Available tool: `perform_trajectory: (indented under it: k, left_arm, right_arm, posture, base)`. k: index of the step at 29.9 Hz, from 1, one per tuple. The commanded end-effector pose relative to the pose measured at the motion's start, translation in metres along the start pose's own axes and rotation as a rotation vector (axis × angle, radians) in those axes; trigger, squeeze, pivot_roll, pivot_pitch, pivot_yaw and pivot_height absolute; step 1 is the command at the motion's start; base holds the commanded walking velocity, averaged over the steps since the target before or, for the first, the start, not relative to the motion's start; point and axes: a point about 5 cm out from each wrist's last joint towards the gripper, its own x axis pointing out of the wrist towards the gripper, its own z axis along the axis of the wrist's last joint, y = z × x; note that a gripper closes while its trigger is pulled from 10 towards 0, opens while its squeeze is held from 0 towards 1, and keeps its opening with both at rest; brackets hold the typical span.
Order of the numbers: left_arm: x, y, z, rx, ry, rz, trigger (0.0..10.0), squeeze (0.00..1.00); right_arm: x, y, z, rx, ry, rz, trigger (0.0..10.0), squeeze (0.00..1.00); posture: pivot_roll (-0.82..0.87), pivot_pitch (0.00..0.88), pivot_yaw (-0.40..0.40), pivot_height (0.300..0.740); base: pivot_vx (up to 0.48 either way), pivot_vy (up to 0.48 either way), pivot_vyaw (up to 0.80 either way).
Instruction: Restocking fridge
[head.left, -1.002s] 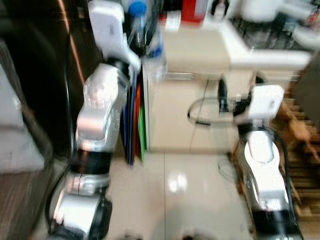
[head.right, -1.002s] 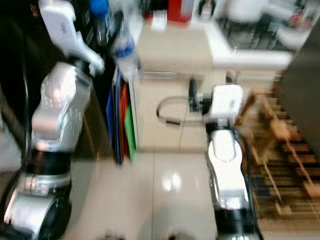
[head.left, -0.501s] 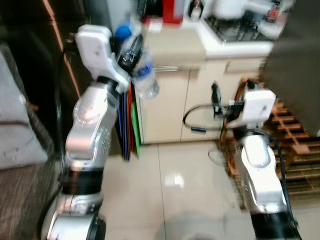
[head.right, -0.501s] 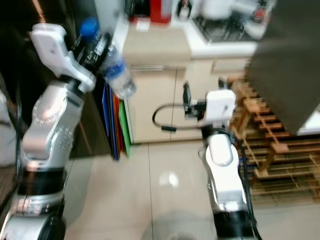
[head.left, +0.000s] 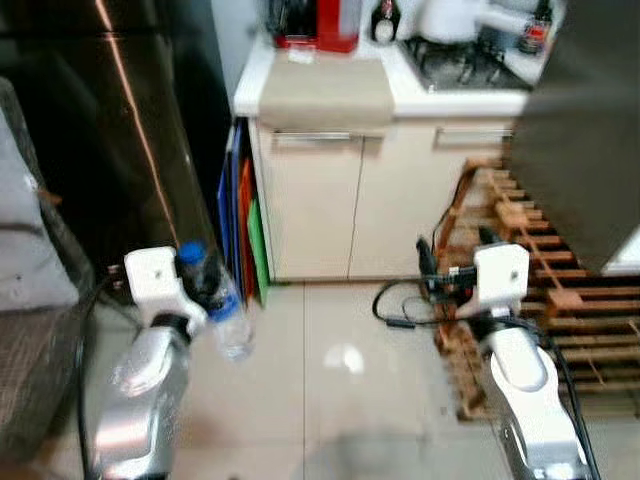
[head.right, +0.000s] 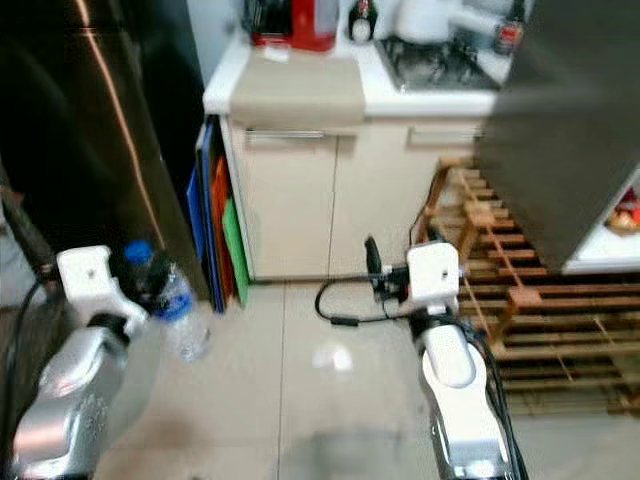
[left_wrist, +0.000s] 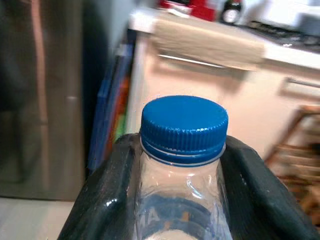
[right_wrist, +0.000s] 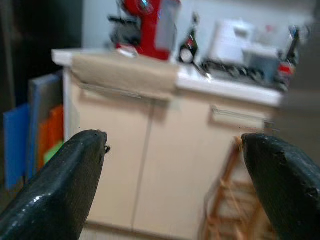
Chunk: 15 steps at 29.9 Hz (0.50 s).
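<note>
Your left gripper (left_wrist: 180, 200) is clamped on a clear water bottle (head.left: 228, 312) just below its blue cap (left_wrist: 183, 123), one black finger (left_wrist: 107, 197) pressed to each side of the neck. The bottle hangs tilted over the pale tiled floor (head.left: 340, 400), cap toward the wrist, beside the dark fridge door (head.left: 110, 130) on your left.

Your right gripper (right_wrist: 175, 190) is empty, its fingers spread wide apart, held low in front of the cream cabinet (head.left: 330, 200). A black cable (head.left: 395, 305) loops from that wrist.

Ahead, the counter (head.left: 320, 85) carries a beige cloth, a red appliance (head.left: 325, 20) and a stove (head.left: 465, 60). Blue, orange and green boards (head.left: 245, 225) stand between fridge and cabinet. A wooden rack (head.left: 520, 250) sits at your right.
</note>
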Motion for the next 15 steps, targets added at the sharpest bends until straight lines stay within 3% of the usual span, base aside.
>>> perform_trajectory:
  k: [1, 7, 15]
  left_arm:
    - [0.001, 0.002, 0.008, 0.006, -0.02, 0.006, 10.0, 0.0]
    - [-0.001, -0.017, 0.013, 0.045, -0.04, -0.112, 10.0, 0.0]
    - [0.005, -0.01, 0.012, 0.06, -0.044, -0.066, 10.0, 0.0]
  right_arm:
    - [0.002, 0.002, 0.0, 0.019, 0.012, 0.006, 10.0, 0.0]
    - [0.002, 0.003, -0.005, 0.028, 0.04, 0.015, 10.0, 0.0]
    - [0.004, 0.008, -0.01, 0.039, 0.042, 0.008, 10.0, 0.0]
  posture:
    - [-0.09, 0.0, 0.036, 0.74]
    - [-0.1, 0.0, 0.041, 0.74]
    - [-0.09, 0.0, 0.037, 0.74]
  base:
    - [0.0, -0.439, 0.0]
    - [0.0, -0.44, 0.0]
    - [0.0, -0.439, 0.0]
